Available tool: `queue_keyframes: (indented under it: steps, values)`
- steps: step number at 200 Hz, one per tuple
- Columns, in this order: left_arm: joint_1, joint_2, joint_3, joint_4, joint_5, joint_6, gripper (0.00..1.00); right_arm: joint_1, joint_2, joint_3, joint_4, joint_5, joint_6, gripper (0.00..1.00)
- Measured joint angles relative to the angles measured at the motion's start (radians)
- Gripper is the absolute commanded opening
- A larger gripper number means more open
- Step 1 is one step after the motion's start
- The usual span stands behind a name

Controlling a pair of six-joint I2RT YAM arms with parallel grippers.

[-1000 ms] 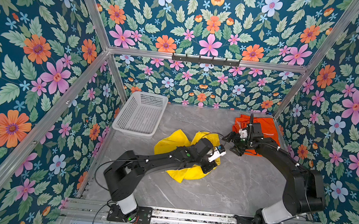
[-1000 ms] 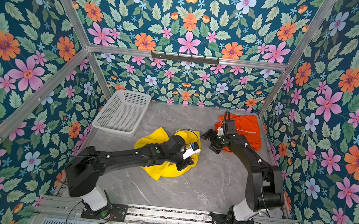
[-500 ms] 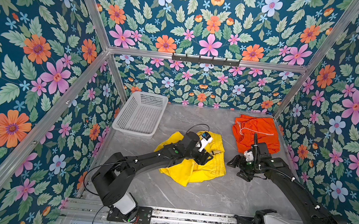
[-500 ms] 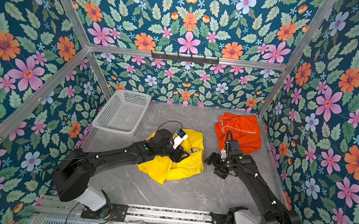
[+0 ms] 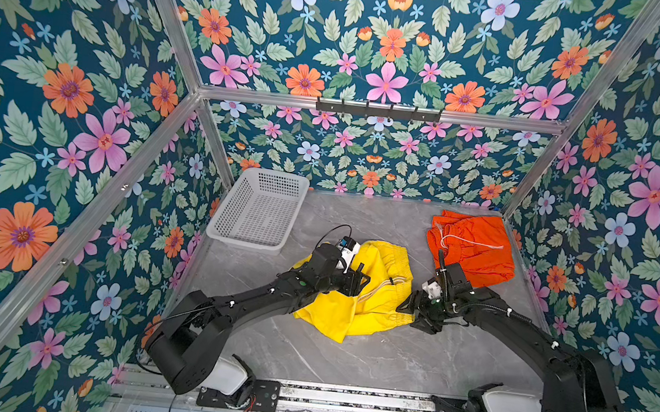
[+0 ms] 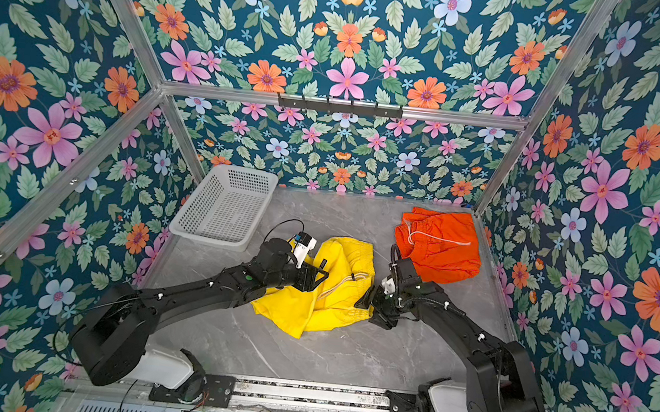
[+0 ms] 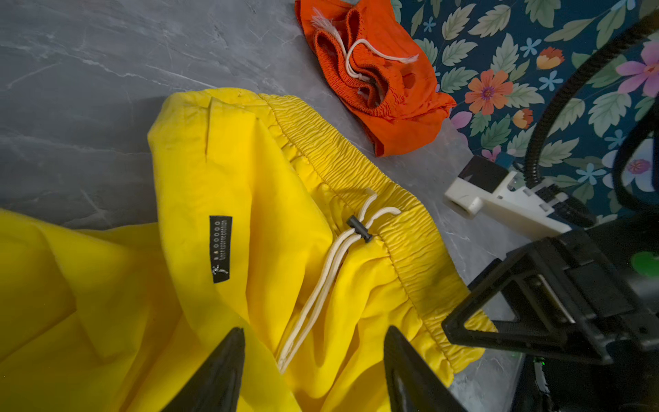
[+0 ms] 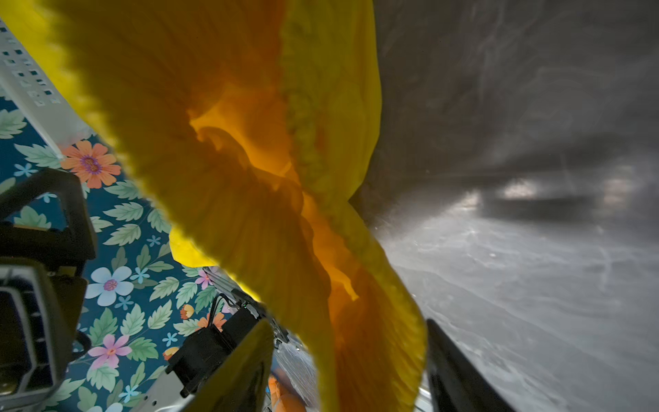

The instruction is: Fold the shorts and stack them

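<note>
— From above first: any sign of the yellow shorts (image 5: pixel 333 316)?
— Crumpled mid-table on the grey marbled table (image 5: pixel 344 367), between the two arms, in both top views. Close beside the orange shorts (image 5: pixel 474 247), bunched in the far right corner with a white cord (image 5: pixel 470 242) across them.
— And far left?
— A white perforated basket (image 5: pixel 245 244), close to the left wall.
— State of the left gripper (image 5: pixel 355 283)?
— Over the left part of the yellow pair, jaws apart, not closed on the cloth.
— The right gripper (image 5: pixel 413 308)?
— Low at that pair's right edge, touching or just beside it. Hard to judge the jaws from up there.
— On to the left wrist view?
— Looking past two spread black fingers (image 7: pixel 228 367) onto yellow cloth: gathered waistband (image 7: pixel 338 160), cream drawstring (image 7: pixel 321 281) through a black toggle (image 7: pixel 358 230), small black label (image 7: pixel 220 249). Cloth beneath the tips, not pinched. Orange pair beyond, by the floral wall.
— Right wrist view?
— Blurred and very close. Yellow waistband edge hanging between two wide-set fingers, with a clear gap on one side. Parted, then, and not clamped on the fabric. Grey table behind.
</note>
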Motion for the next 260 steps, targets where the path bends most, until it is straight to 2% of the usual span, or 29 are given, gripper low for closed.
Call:
queue_keyframes:
  steps: [51, 73, 82, 135, 185, 219, 245, 260]
  values:
    - [0.011, -0.012, 0.005, 0.004, -0.02, -0.021, 0.64, 0.009, 0.058, -0.037, 0.099, -0.021, 0.021, 0.39]
    - [0.014, -0.019, 0.008, 0.003, -0.022, -0.021, 0.64, 0.011, 0.054, -0.014, 0.089, -0.025, 0.021, 0.19]
    - [0.016, -0.022, 0.008, 0.0, -0.026, -0.02, 0.64, 0.011, 0.04, 0.016, 0.075, -0.026, 0.021, 0.15]
    - [0.062, -0.111, 0.023, -0.032, -0.047, -0.014, 0.66, 0.011, -0.043, 0.377, -0.043, -0.006, -0.029, 0.09]
    - [0.141, -0.231, 0.044, -0.108, -0.069, 0.001, 0.68, 0.008, 0.067, 0.803, -0.205, 0.019, -0.183, 0.04]
    - [0.178, -0.317, 0.006, -0.156, -0.089, 0.01, 0.69, 0.0, 0.13, 0.99, -0.295, 0.002, -0.293, 0.02]
    - [0.208, -0.393, -0.065, -0.16, -0.089, 0.064, 0.69, -0.003, 0.132, 1.102, -0.377, -0.025, -0.391, 0.02]
    - [0.229, -0.422, -0.089, -0.164, -0.066, 0.141, 0.72, -0.025, 0.131, 1.181, -0.423, -0.032, -0.442, 0.02]
